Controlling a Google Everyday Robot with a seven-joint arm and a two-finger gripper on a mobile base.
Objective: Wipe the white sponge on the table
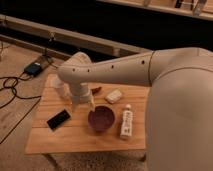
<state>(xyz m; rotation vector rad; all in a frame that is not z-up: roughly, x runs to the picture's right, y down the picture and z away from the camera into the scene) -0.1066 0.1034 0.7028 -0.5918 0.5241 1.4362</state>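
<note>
The white sponge (114, 96) lies on the far middle of the wooden slatted table (75, 137). My gripper (83, 104) hangs from the big white arm over the table's left middle. It is to the left of the sponge and apart from it, just beyond the purple bowl (101, 119). Nothing shows in the gripper.
A black phone (58, 119) lies at the front left. A long white tube with a label (127, 123) lies right of the bowl. A small brown thing (96, 90) sits left of the sponge. A white cup (60, 88) is partly hidden behind the arm. Cables and a box (34, 68) lie on the floor at left.
</note>
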